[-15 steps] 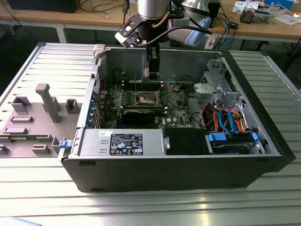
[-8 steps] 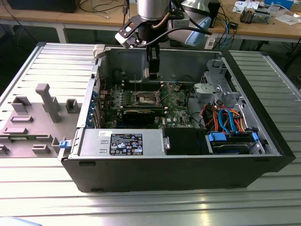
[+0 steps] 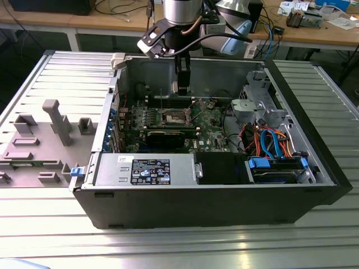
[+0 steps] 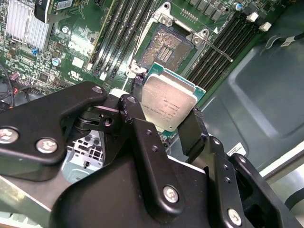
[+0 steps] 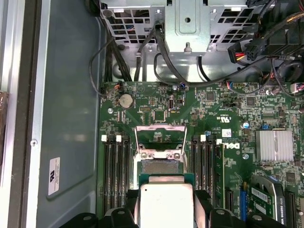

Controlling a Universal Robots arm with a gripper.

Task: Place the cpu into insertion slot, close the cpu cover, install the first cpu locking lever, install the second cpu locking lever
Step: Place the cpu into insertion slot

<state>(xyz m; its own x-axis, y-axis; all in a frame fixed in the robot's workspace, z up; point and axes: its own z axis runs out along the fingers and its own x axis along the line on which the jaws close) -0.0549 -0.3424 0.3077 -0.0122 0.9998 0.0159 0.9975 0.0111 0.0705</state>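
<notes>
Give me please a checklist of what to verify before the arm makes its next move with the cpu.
1. Grip on cpu: ok, the gripper is shut on two opposite edges.
2. Nothing lying in slot: ok, its dark centre is bare.
3. The cover open: ok, it stands raised and leaves the slot uncovered.
4. The cpu seated: not ok, it hangs in the air, outside the slot.
5. Corner marks of cpu and slot matching: cannot tell.
</notes>
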